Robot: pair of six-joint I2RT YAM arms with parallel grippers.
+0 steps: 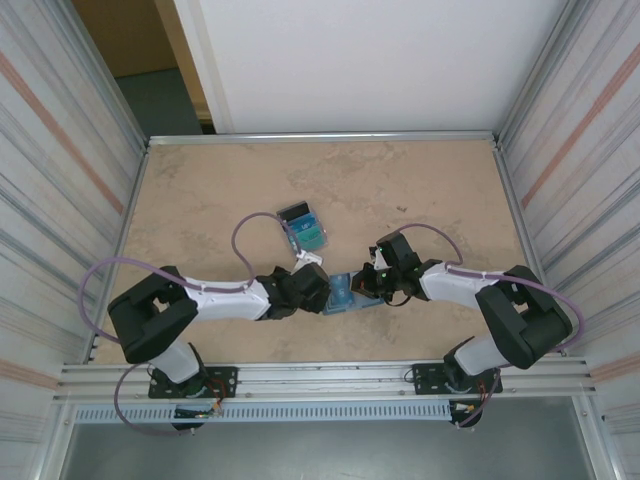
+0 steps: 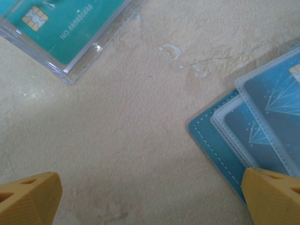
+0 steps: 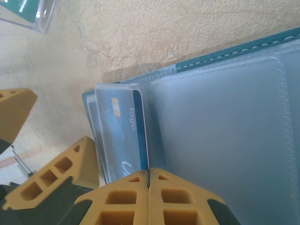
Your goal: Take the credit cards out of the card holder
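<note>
The teal-blue card holder lies open on the table between my two grippers, its clear pockets facing up. My right gripper is shut at the holder's edge, and the long edge of a blue credit card runs into the seam between its fingertips. That card still sits partly inside a clear pocket. My left gripper is open and low over the table. Its right finger overlaps the holder's corner, and bare table lies between its fingers. More blue cards show in the pockets.
Behind the left gripper, a fan of coloured cards in clear sleeves lies on the table, a teal one nearest. Metal rails and walls enclose the tabletop. The left gripper's yellow fingers stand close beside the right gripper.
</note>
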